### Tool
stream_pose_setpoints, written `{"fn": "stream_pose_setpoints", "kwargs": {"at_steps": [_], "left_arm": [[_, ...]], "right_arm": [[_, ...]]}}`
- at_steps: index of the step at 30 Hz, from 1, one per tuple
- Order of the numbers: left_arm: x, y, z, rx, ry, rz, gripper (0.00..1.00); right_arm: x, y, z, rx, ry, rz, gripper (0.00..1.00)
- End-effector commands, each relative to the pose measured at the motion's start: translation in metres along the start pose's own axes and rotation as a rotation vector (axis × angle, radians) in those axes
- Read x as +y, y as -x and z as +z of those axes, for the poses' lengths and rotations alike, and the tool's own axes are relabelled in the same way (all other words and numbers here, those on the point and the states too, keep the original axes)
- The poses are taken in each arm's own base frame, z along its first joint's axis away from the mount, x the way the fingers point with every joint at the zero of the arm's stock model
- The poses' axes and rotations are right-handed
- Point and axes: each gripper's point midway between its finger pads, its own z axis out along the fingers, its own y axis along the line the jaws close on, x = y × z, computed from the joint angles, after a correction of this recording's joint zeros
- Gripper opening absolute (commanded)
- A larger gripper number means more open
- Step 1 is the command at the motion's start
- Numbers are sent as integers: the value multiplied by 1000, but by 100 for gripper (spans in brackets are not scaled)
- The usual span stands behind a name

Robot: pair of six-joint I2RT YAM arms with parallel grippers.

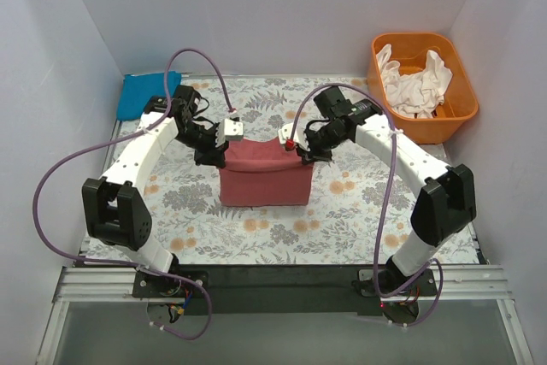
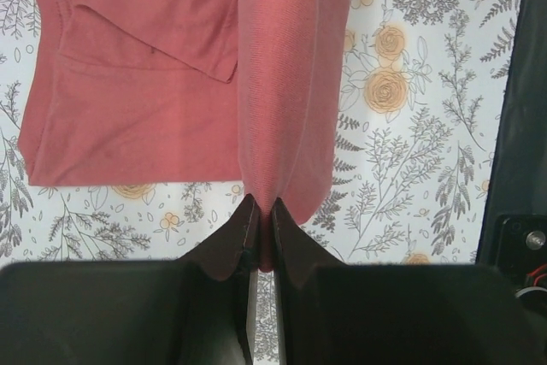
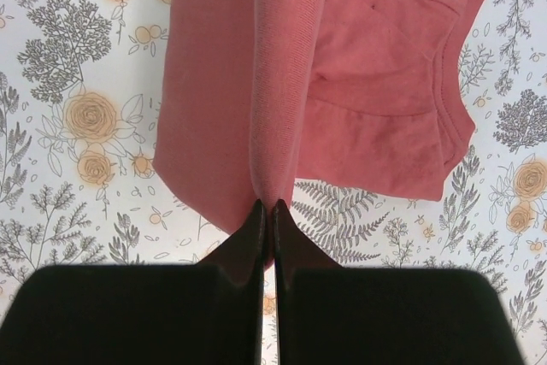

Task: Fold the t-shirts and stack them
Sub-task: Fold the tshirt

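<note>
Left gripper (image 2: 261, 211): jaws pinched almost fully together on a bunched ridge of the red t-shirt (image 2: 128, 100), with fabric squeezed between the tips. Right gripper (image 3: 267, 209): same, jaws nearly closed on a bunched ridge at the shirt's other end.

In the top view the shirt is at frame centre. A fold across it is held up between the two grippers and sags a little in the middle. The rest hangs down, and the lower part lies on the floral worktop (image 1: 359, 211) as a rough rectangle. Both wrist views show the flat part of the shirt spread on the floral print beyond the pinched ridge, with a tucked-in flap on top.

Both arms arc in from the bottom of the frame and reach the two ends of the shirt's raised fold.

Upper right of the frame: orange bin (image 1: 466, 110) holding crumpled white garments (image 1: 414, 83), well apart from the shirt. Upper left: blue cloth (image 1: 137, 96) lying at the worktop's corner, beside the left arm.
</note>
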Motion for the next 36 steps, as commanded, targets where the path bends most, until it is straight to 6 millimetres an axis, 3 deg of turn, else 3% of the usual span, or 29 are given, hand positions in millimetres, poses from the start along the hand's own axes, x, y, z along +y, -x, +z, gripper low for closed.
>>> {"fn": "stream_pose_setpoints", "kwargs": {"at_steps": [1,15,24,36], "left_arm": [[21,5,-9,-4,46,49,0],[82,-8,-2,-2,52,15,0],[121,-13,5,-1,92,9,0],[151,-30,21,34,113,-27,0]], "right_arm": [[-19,6,-12,-16,-24,-26,1],[-80,-3,1,-22,-16,-43,1],[-102,-22,9,-10,-16,-47,1],[-129,-38,23,-2,-29,-78,1]]}}
